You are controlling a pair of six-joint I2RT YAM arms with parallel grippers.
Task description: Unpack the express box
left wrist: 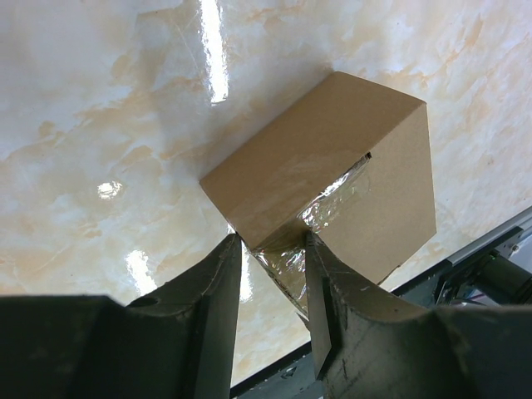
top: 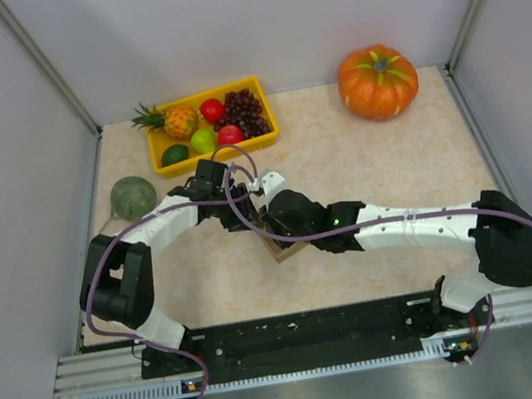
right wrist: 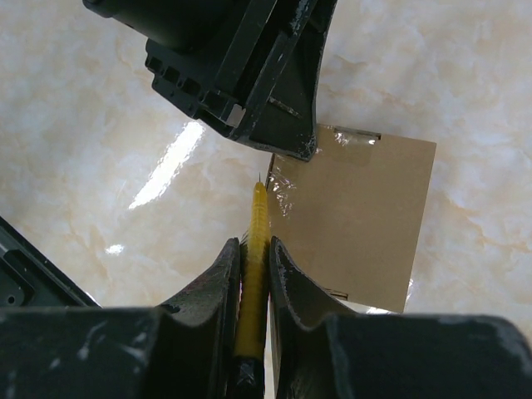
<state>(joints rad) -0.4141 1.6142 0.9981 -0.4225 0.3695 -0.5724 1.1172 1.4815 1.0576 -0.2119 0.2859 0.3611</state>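
The express box (top: 284, 248), small and brown, lies mid-table, mostly hidden under both grippers. In the left wrist view the box (left wrist: 332, 158) has clear tape over its near corner, and my left gripper (left wrist: 270, 243) is part open around that taped corner, one finger on each side. In the right wrist view my right gripper (right wrist: 253, 245) is shut on a yellow knife (right wrist: 258, 220). Its tip is at the left edge of the box (right wrist: 357, 216), by the tape. The left gripper (right wrist: 283, 137) sits at the box's taped corner. From above, the left gripper (top: 246, 213) and right gripper (top: 273, 233) meet over the box.
A yellow tray (top: 161, 161) of plastic fruit stands at the back left. A big orange pumpkin (top: 378, 81) is at the back right. A green melon (top: 132, 196) sits by the left wall. The black front rail (left wrist: 490, 249) runs along the table's front edge.
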